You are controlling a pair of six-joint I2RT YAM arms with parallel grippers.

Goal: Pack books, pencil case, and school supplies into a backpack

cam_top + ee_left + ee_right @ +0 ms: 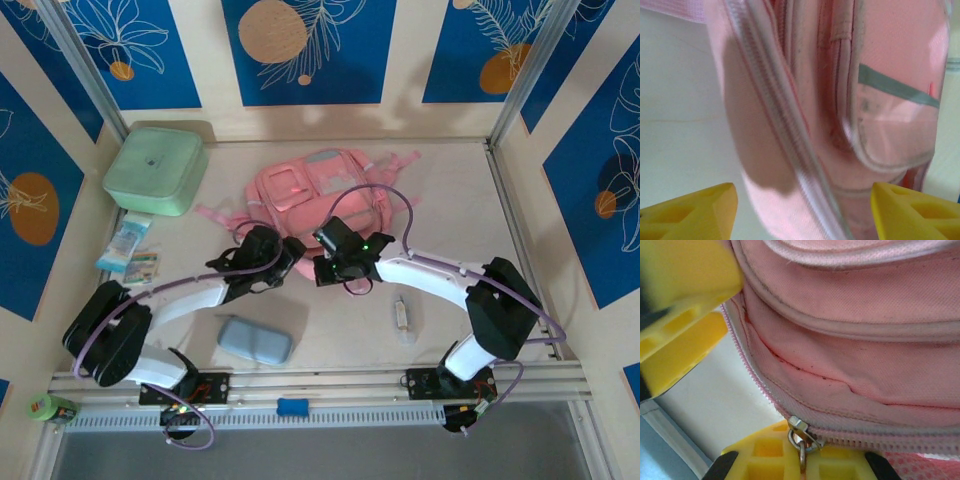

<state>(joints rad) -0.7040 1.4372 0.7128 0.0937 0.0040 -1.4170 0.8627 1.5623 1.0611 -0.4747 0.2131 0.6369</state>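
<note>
Two arms meet mid-frame at the pink backpack (300,190); left end effector (802,197) gapes open, right end effector (747,370) closed on the zipper pull.

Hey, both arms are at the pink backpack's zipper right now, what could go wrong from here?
The zipper pull is pinched between both fingers of the right gripper; it might slip away as the gripper pulls.
The left gripper is open, not pinning the backpack, so a tug may drag the whole bag.
The two grippers sit close together and could bump.
</note>
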